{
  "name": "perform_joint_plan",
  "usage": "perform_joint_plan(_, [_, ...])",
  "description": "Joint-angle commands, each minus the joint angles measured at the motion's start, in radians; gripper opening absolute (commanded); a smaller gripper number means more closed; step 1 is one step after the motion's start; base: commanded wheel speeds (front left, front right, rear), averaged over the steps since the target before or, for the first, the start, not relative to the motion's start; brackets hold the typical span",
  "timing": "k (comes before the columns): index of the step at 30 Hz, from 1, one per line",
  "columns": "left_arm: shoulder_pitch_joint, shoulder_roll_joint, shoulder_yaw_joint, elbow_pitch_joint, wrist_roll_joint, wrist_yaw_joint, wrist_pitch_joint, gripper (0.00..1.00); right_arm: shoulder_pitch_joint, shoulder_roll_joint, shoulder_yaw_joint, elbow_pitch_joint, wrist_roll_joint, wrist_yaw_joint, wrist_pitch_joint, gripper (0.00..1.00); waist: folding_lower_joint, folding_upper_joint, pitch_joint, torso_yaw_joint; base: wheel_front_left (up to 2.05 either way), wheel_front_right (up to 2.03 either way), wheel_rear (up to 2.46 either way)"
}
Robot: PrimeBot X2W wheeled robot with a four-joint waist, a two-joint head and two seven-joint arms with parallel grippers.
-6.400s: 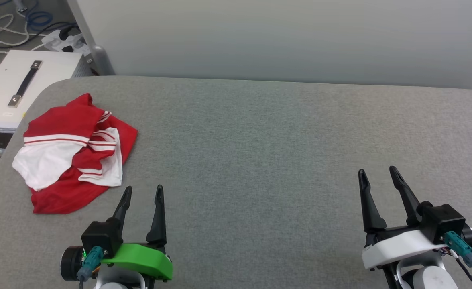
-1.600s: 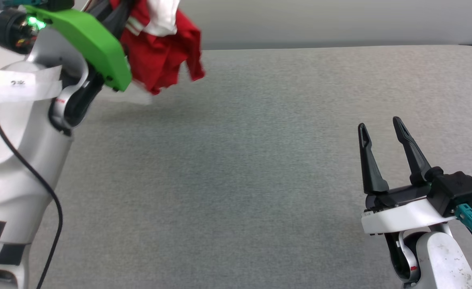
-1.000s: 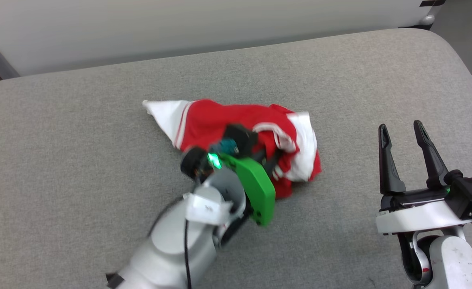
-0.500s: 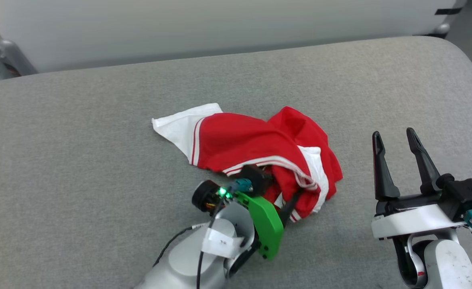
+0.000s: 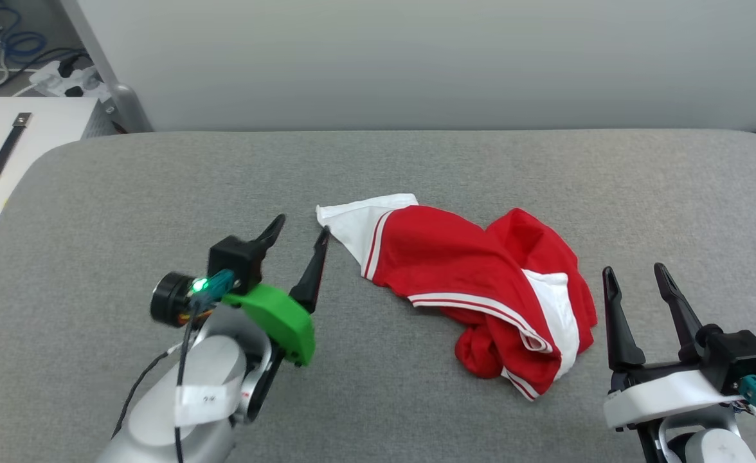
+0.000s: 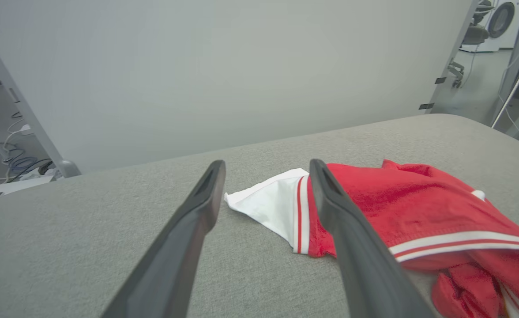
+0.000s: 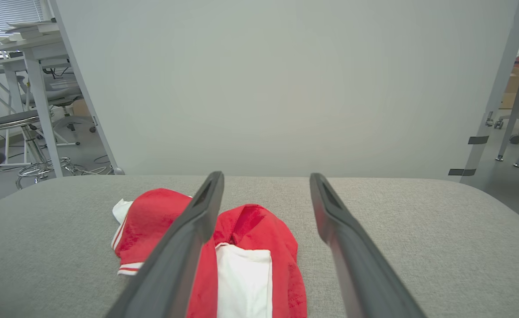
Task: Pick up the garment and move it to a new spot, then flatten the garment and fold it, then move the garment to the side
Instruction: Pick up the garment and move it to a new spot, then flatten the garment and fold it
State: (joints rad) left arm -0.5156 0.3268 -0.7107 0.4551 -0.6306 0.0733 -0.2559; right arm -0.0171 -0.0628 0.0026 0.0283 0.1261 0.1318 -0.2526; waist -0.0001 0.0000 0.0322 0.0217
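Grey table: garment lies between left tool and right tool.

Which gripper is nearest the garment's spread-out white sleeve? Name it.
The left gripper, on the green mount: one fingertip sits right by the white sleeve corner. The right gripper, on the white mount, stands beside the bunched opposite end of the garment.

Bright, even light — perhaps edge-warped
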Motion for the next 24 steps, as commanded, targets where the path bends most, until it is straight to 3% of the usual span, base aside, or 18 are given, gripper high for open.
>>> perform_joint_plan(1, [0.052,0.019,0.024,-0.031,0.004,0.016,-0.005,1.00,0.013,-0.002,-0.005,0.004,-0.005,-0.001,-0.009,1.00,0.0001,0.0000,-0.035,0.042,0.00,0.00,0.00])
perform_joint_plan(5, [0.191,0.055,0.124,-0.163,0.042,0.047,-0.005,1.00,0.030,-0.003,-0.014,0.010,-0.002,-0.001,-0.009,1.00,0.0001,0.0000,-0.042,0.053,0.00,0.00,0.00])
perform_joint_plan(11, [0.373,0.013,0.258,-0.309,0.114,0.045,-0.006,1.00,0.047,-0.004,-0.016,0.018,0.001,-0.001,-0.009,1.00,0.0001,0.0000,-0.049,0.056,0.00,0.00,0.00])
perform_joint_plan(24, [0.474,-0.112,0.426,-0.357,0.271,-0.087,-0.006,1.00,0.048,-0.002,-0.003,0.039,0.004,-0.001,-0.009,1.00,0.0001,0.0000,-0.054,0.044,0.00,0.00,0.00])
